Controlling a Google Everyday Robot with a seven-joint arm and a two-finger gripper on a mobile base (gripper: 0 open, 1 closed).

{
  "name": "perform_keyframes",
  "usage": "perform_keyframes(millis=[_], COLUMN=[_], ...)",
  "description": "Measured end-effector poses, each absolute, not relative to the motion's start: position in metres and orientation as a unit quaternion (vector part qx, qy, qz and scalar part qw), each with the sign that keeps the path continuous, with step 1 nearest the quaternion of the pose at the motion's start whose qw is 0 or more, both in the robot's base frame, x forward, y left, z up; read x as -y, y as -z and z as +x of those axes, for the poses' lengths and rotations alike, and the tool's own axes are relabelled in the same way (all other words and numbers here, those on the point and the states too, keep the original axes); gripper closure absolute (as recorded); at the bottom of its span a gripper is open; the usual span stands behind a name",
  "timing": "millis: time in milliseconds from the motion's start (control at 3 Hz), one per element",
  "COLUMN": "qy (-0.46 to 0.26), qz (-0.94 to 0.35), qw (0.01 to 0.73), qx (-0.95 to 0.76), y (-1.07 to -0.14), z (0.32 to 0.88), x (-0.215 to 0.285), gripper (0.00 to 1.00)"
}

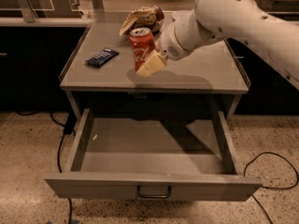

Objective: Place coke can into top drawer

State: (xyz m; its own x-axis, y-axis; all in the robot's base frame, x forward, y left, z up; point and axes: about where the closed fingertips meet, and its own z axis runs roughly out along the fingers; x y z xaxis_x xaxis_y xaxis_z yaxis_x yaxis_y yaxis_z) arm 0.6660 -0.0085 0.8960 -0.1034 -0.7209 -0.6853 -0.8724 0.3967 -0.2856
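The red coke can (141, 46) with a silver top is upright in my gripper (145, 59), just above the grey tabletop near its middle. One cream finger (151, 64) shows in front of the can at its lower right; the other is hidden behind it. The white arm reaches in from the upper right. The top drawer (154, 186) is pulled fully open below the tabletop, with nothing but a small speck inside. Its dark loop handle (154, 192) is at the centre of the front panel. The can is behind the drawer opening, over the tabletop.
A dark blue snack bar wrapper (102, 57) lies on the tabletop (205, 71) at the left. A crumpled brown snack bag (142, 18) sits at the back behind the can. Black cables (275, 169) run on the speckled floor at both sides of the cabinet.
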Motion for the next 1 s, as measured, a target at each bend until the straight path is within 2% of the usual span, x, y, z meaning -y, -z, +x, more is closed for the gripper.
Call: perform_keyframes(millis=[1000], qy=[-0.104], qz=[-0.544], qw=[0.34], qx=[-0.76], y=[-0.868], z=[0.591], x=[0.045], gripper=[1.0])
